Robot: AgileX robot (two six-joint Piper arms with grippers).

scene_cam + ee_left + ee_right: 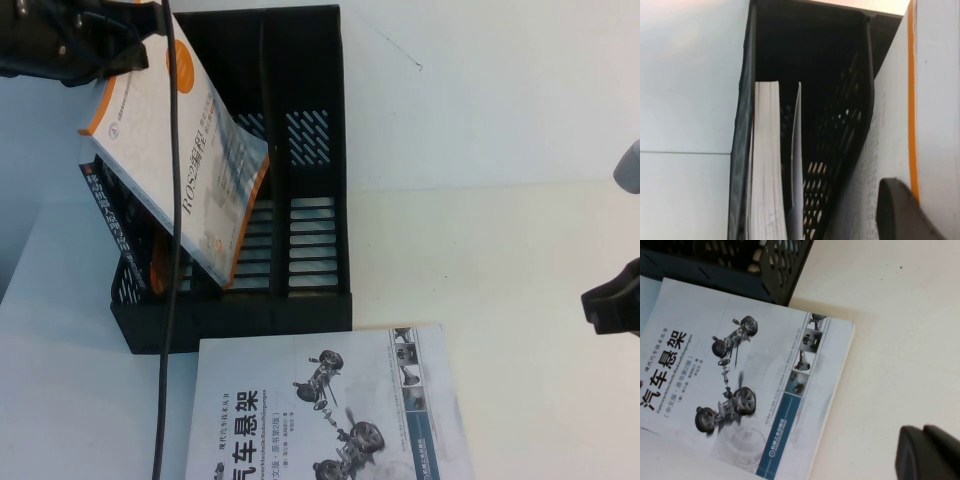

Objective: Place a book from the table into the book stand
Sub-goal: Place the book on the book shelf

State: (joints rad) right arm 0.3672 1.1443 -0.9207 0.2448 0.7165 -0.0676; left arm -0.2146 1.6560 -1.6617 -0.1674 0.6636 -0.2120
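A black slotted book stand (310,120) stands at the back left of the table. My left gripper (120,55) is shut on a white and orange book (185,150) and holds it tilted over the stand's left slots. In the left wrist view one finger (905,212) presses the book's cover (935,100) beside the stand (840,150). A dark-spined book (115,215) leans in the left slot. A white book with a car suspension picture (320,420) lies flat in front of the stand. My right gripper (612,305) is shut and empty at the right edge.
A black cable (172,250) hangs down across the stand and left of the flat book. Two books (767,165) stand inside the slot in the left wrist view. The flat book (740,385) lies near the right gripper (932,452). Bare white table lies to the right.
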